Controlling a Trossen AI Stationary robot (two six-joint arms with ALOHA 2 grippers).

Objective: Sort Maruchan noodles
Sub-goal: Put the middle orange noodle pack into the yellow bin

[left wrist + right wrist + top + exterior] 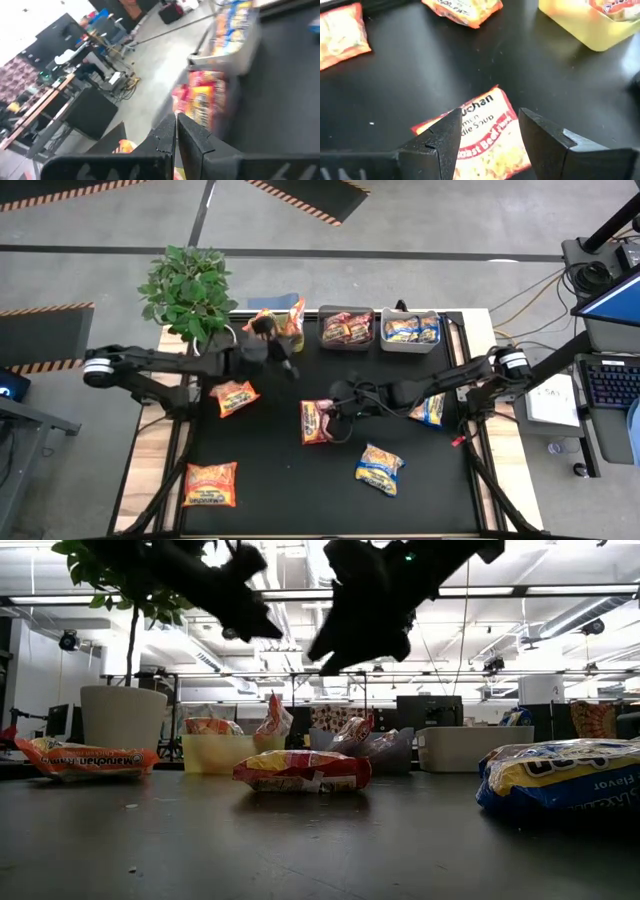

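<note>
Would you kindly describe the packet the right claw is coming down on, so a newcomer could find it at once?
Start at the black table and find its middle. There, under the right claw, lies a darker red packet, flat on the mat and apart from the bins. The loose packets to its left are orange and the one nearer the front is blue and yellow; it alone is deep red.
</note>
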